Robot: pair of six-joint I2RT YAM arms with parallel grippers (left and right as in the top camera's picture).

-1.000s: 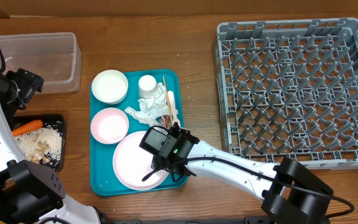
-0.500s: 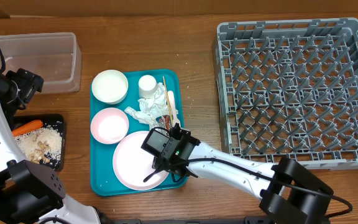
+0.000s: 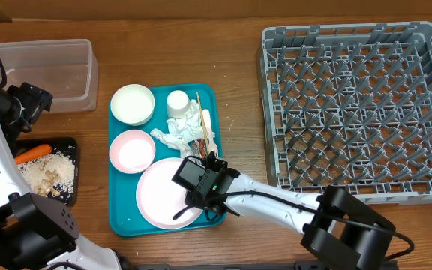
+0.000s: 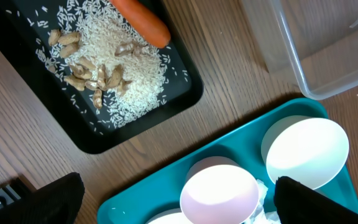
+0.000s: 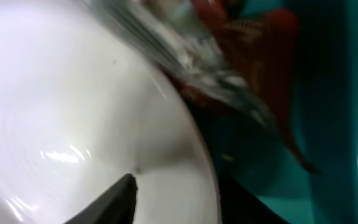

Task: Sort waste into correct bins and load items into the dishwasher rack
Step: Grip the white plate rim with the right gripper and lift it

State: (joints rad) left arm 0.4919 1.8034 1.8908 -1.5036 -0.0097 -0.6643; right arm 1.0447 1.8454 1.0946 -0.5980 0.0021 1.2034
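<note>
Right gripper (image 3: 201, 204) straddles the rim of the pink plate (image 3: 156, 191), lower centre; its grip cannot be told. Left gripper (image 4: 179, 194) hangs spread.

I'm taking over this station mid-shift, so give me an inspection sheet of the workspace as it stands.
Surface: wooden table with a teal tray on it.
Job's things: pink plate, white bowl, pink bowl, cup, fork, stick, napkins and red wrapper all on the teal tray; rice scraps and carrot in the black tray; clear tub and rack look empty.
Clutter: nothing seen.
End effectors: left end effector open, holding nothing; right end effector straddles the plate's rim, grip not confirmed.
Cables: black cable along the right arm.
Surroundings: nothing seen.
</note>
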